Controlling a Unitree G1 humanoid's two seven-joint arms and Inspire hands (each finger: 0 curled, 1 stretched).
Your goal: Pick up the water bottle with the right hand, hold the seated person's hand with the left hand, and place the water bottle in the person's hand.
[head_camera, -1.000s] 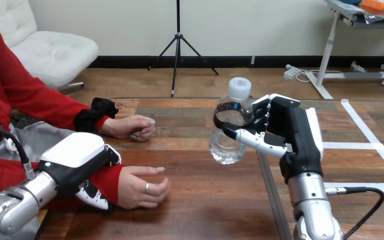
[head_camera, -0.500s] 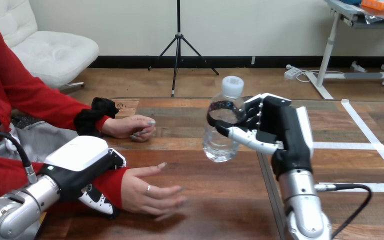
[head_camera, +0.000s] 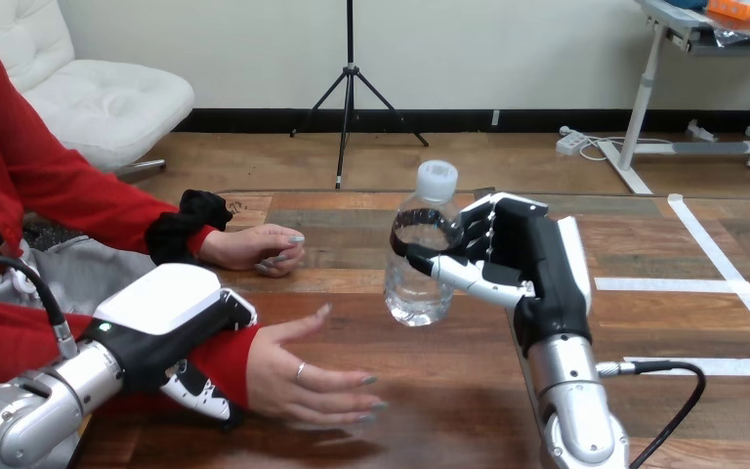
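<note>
Two robot hands are working over the wooden table (head_camera: 430,410): nearest, the left hand (head_camera: 166,322) is curling its fingers around the red-sleeved wrist (head_camera: 230,354) of the person's hand (head_camera: 308,379), which is lying open with fingers spread. Farther in, the right hand (head_camera: 522,259) is gripping the water bottle (head_camera: 418,283) nearly upright, right of that open hand and apart from it. Behind the left hand, the person's other hand (head_camera: 254,246) is resting on the table.

Clear plastic water bottle (head_camera: 420,264) above brown wooden table (head_camera: 430,401), right hand (head_camera: 537,269) round it from 3 o'clock. Person's near hand (head_camera: 303,381) at bottle's 8 o'clock, left hand (head_camera: 171,322) round its wrist (head_camera: 239,357). Person's far hand (head_camera: 254,246) at 9 o'clock.
</note>
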